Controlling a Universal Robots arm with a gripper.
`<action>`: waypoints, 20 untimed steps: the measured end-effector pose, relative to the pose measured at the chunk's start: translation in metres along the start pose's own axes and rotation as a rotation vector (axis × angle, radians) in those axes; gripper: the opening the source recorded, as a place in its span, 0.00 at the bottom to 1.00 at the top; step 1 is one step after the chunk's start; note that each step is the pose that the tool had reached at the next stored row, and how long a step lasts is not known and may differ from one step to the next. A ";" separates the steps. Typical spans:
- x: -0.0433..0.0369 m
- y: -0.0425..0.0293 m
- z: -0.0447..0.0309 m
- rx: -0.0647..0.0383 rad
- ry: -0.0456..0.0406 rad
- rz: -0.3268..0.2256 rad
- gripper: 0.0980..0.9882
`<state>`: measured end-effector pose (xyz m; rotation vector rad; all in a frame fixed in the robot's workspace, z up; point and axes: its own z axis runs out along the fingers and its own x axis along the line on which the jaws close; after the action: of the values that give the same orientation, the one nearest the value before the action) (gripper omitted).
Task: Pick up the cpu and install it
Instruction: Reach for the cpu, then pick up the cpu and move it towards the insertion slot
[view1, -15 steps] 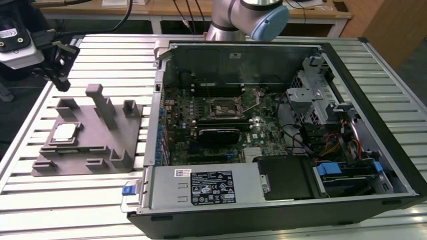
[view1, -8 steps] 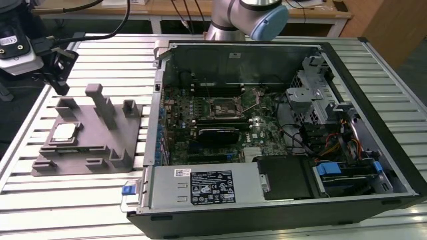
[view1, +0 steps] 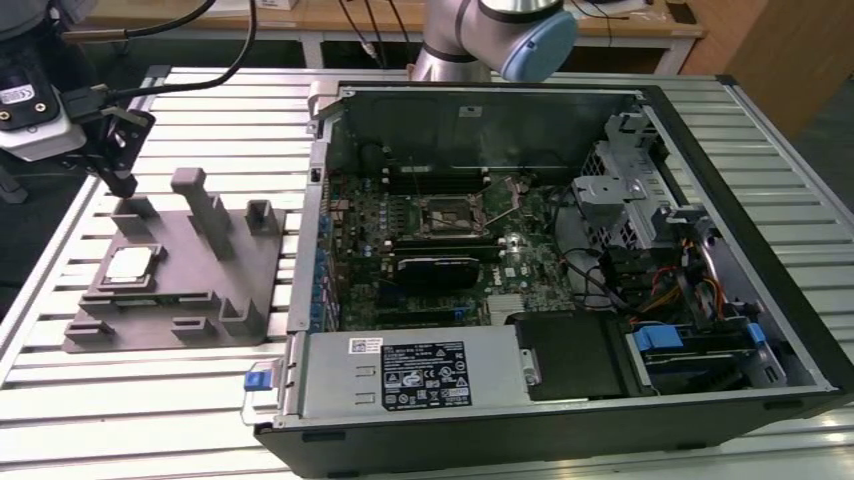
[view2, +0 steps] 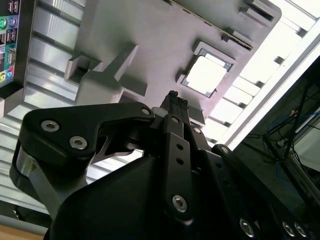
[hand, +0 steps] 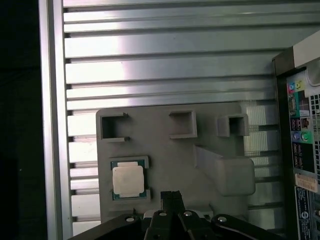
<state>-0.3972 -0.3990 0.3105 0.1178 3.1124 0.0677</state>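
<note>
The cpu (view1: 130, 265) is a small square chip with a pale metal top. It lies flat in a recess of the grey plastic fixture (view1: 187, 300), towards the exterior view's left. My gripper (view1: 123, 184) hangs above the fixture's far end, a short way behind the cpu and apart from it. Its dark fingertips (view2: 173, 96) are pressed together with nothing between them. In both wrist views the cpu (view2: 207, 75) (hand: 128, 179) sits a little ahead and to one side of the gripper (hand: 172, 194). The open socket (view1: 447, 212) lies on the motherboard inside the case.
An open computer case (view1: 747, 180) fills the exterior view's right, its metal side wall (view1: 315, 200) bordering the fixture. Upright grey posts (view1: 200, 195) rise from the fixture near the gripper. The slatted aluminium table (view1: 134, 400) lies all around.
</note>
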 end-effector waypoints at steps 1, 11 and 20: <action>0.0002 0.0000 0.0003 0.000 0.0002 0.000 0.01; 0.0021 -0.0002 0.0018 0.000 0.0001 0.000 0.01; 0.0057 -0.0006 0.0050 0.000 0.0001 0.000 0.01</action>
<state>-0.4028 -0.3989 0.3053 0.1180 3.1125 0.0677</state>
